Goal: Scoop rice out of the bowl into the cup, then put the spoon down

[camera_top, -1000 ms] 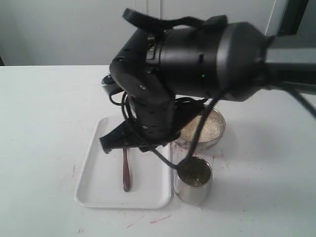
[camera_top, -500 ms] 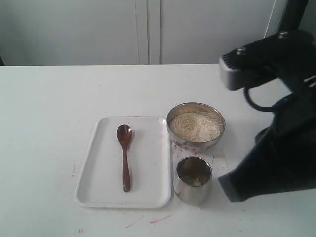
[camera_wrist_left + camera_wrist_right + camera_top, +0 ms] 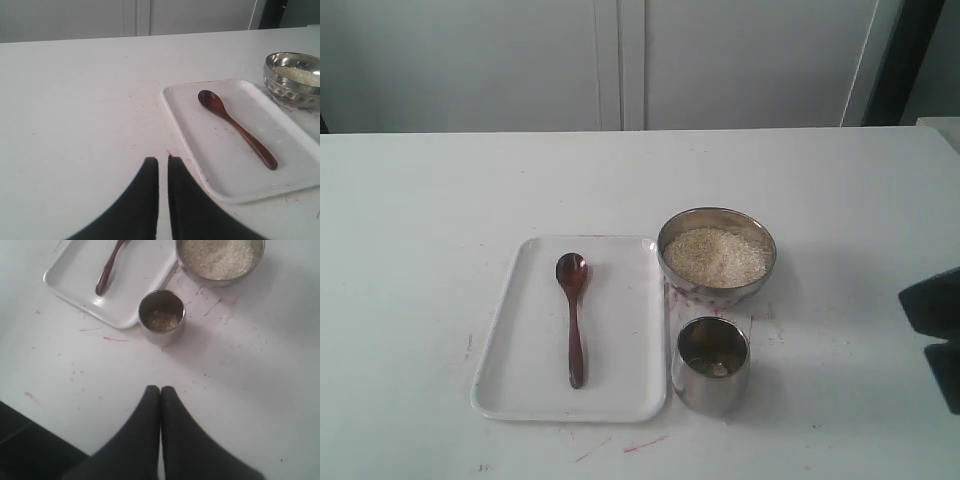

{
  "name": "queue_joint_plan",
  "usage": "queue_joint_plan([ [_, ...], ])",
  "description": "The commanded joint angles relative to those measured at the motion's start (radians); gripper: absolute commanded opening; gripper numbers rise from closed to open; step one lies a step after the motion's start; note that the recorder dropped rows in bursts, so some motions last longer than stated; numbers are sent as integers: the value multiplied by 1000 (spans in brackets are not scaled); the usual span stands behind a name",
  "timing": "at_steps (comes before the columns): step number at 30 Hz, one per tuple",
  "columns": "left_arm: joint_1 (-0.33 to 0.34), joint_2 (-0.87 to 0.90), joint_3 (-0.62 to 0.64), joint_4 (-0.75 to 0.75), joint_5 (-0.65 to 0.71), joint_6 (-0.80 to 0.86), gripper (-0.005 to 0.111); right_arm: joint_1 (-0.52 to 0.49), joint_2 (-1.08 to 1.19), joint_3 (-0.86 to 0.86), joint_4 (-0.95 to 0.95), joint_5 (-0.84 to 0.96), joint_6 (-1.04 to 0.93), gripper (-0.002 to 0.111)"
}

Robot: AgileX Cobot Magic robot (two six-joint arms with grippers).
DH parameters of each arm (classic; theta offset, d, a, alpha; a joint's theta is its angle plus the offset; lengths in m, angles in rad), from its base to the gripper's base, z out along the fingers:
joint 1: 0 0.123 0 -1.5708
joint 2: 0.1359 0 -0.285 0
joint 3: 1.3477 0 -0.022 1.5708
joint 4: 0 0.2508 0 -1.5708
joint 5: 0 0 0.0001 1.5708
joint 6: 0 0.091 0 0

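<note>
1. The spoon (image 3: 573, 318) is lying flat in the white tray (image 3: 500, 330), free of both grippers; its oval head is pointing toward the tray's far end, and its thin handle is running back toward the near edge.
2. The bowl (image 3: 712, 292) is sitting on the table (image 3: 420, 200) just beside the tray's far right corner; the rice (image 3: 715, 256) is filling it in a loose, pale heap that is reaching close to the rim.
3. The cup (image 3: 711, 388) is standing upright in front of the bowl and just beside the tray's near right corner; the right wrist view is showing a thin layer of grains lying at its bottom; whether it is touching the tray I cannot tell.
4. The left gripper (image 3: 163, 161) is hovering over bare table on the side of the tray away from the bowl; its dark fingers are sitting almost together with only a thin slit between them, and they are gripping nothing.
5. The right gripper (image 3: 160, 389) is hanging over the table well apart from the cup; its fingers are pressing together with nothing between them.
6. Faint red marks (image 3: 115, 339) are streaking the tabletop near the cup and the bowl.
</note>
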Motion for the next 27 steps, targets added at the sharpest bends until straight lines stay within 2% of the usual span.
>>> queue_joint_plan([
  [1, -1, 1, -6, -10, -3, -2, 14, 4, -7, 7, -112, -4, -10, 0],
  [3, -1, 1, -6, -10, -3, -2, 14, 4, -7, 9, -165, -13, -10, 0],
  [7, -1, 1, -6, -10, -3, -2, 14, -16, -37, 62, -255, -236, -10, 0],
  [11, -1, 1, -6, -10, -3, -2, 14, -106, -89, 172, -253, -556, -10, 0],
  [16, -1, 1, -6, -10, -3, -2, 14, -230, -166, 338, -217, -803, -8, 0],
  [27, -1, 1, -6, -10, -3, -2, 14, -520, -404, 626, -62, -883, -10, 0],
])
